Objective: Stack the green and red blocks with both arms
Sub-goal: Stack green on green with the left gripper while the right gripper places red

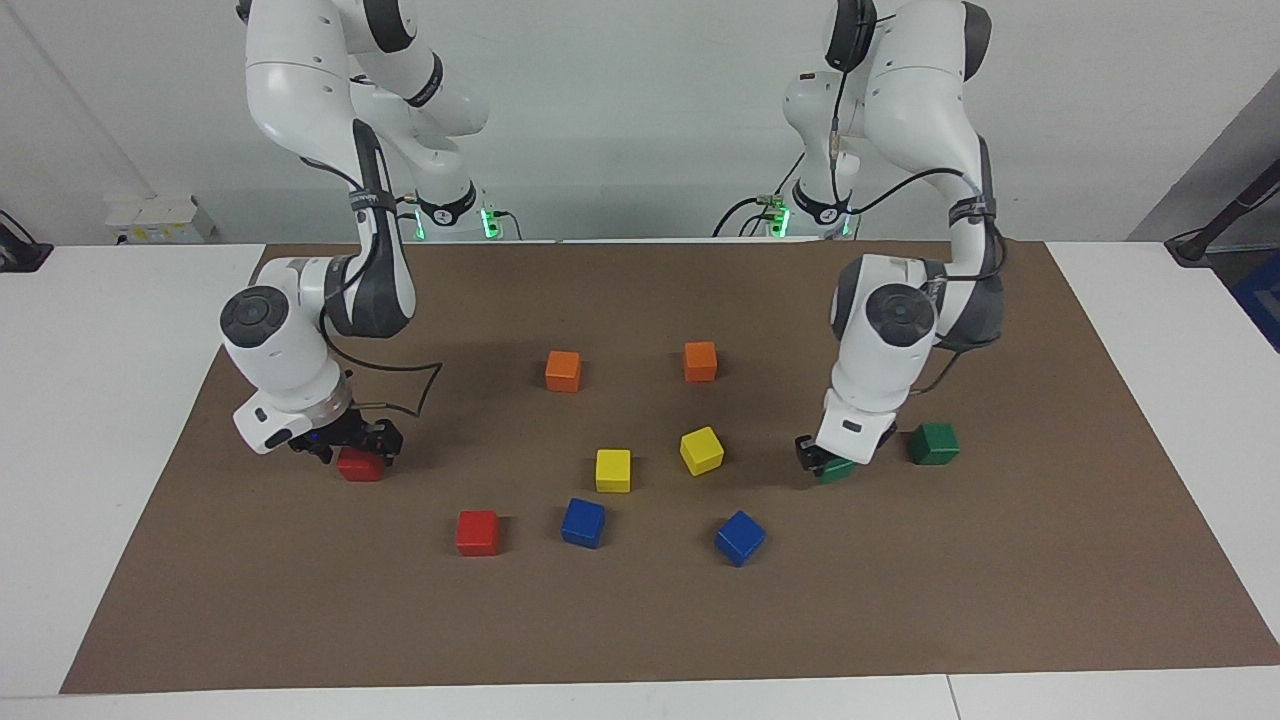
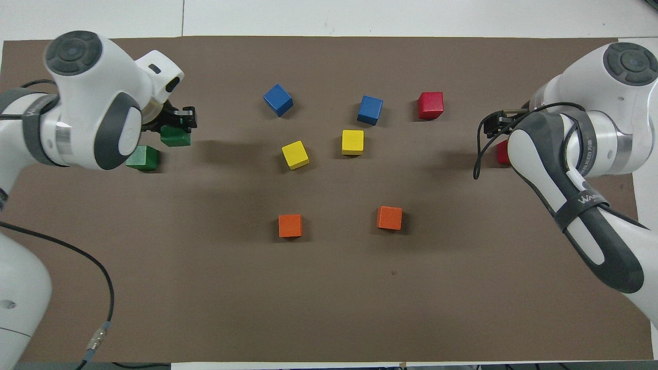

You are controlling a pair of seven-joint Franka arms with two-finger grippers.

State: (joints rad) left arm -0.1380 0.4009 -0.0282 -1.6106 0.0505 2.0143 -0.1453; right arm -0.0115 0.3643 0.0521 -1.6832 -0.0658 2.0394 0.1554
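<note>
While the left gripper [image 1: 822, 463] is pinched shut on 1 green block [image 1: 838, 469] low over the brown mat [image 1: 640, 620], the 2nd green block [image 1: 934, 443] rests just beside it, at 8 o'clock from it in the overhead view. The right gripper [image 1: 352, 450] is above 1 red block [image 1: 360, 466] that sits on the mat; whether it grips that block I cannot tell. Seen from overhead, the 2nd red block [image 1: 478, 532] lies apart at 10 o'clock from the 1st.
</note>
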